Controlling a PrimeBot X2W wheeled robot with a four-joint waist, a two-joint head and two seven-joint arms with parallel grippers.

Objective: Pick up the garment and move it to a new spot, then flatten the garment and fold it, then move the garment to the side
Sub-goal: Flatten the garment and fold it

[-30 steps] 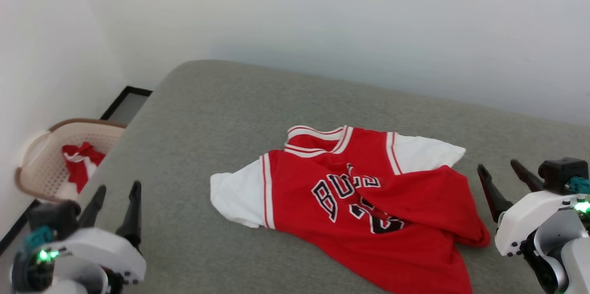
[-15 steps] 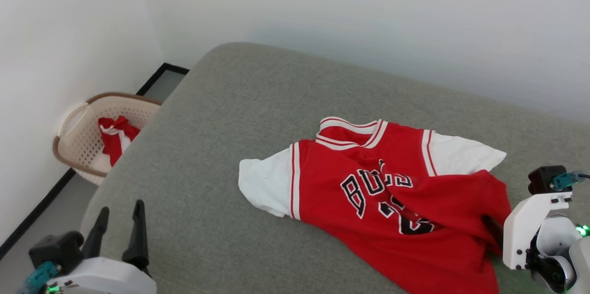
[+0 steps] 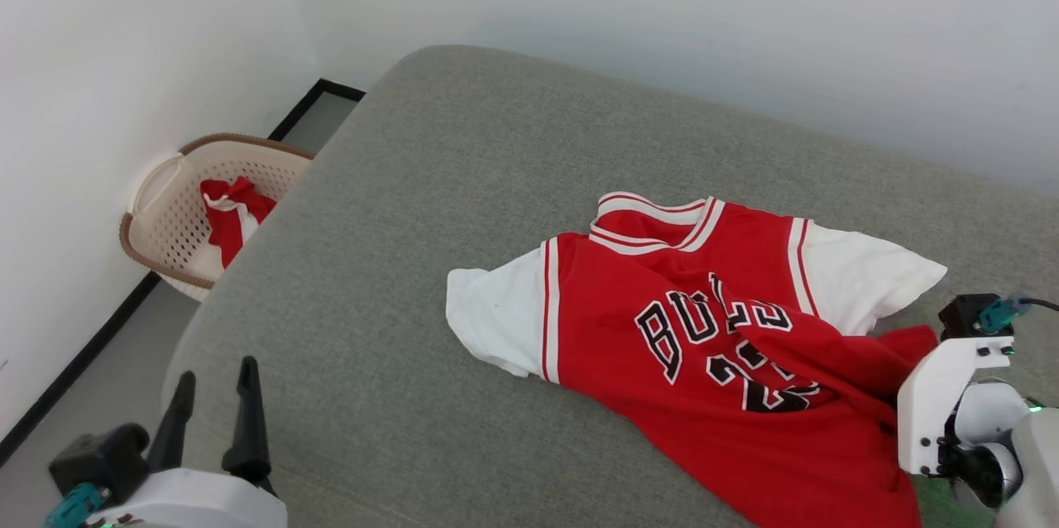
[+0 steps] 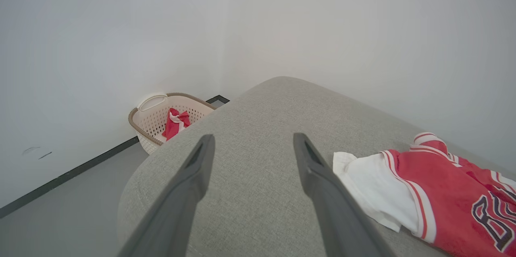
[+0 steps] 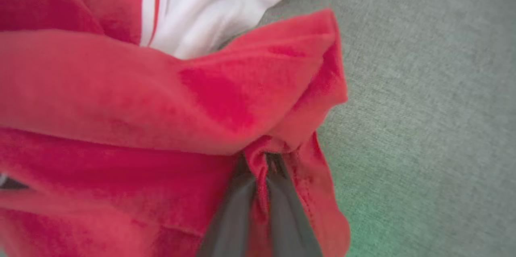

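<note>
The garment (image 3: 662,329), a red jersey with white sleeves and black lettering, lies crumpled on the grey cushioned surface (image 3: 414,205) at centre right. Its right side is bunched into a red fold. In the right wrist view my right gripper (image 5: 261,159) is shut on that red fold (image 5: 225,104), with cloth pinched between the dark fingers. In the head view its white housing (image 3: 939,404) sits at the garment's right edge, fingers buried in cloth. My left gripper (image 3: 215,375) stands open at lower left, apart from the garment, nothing between its fingers (image 4: 201,160). The white sleeve (image 4: 375,184) lies to its right.
A beige laundry basket (image 3: 170,222) stands on the floor in the left corner, beside the cushion, with a small red-and-white cloth (image 3: 232,213) in it. White walls close the back and left. Bare grey cushion stretches left of and behind the garment.
My right gripper went from open beside the garment into its right edge and shut on the red fold, bunching it. The head view itself shifted. The left gripper stays open.
</note>
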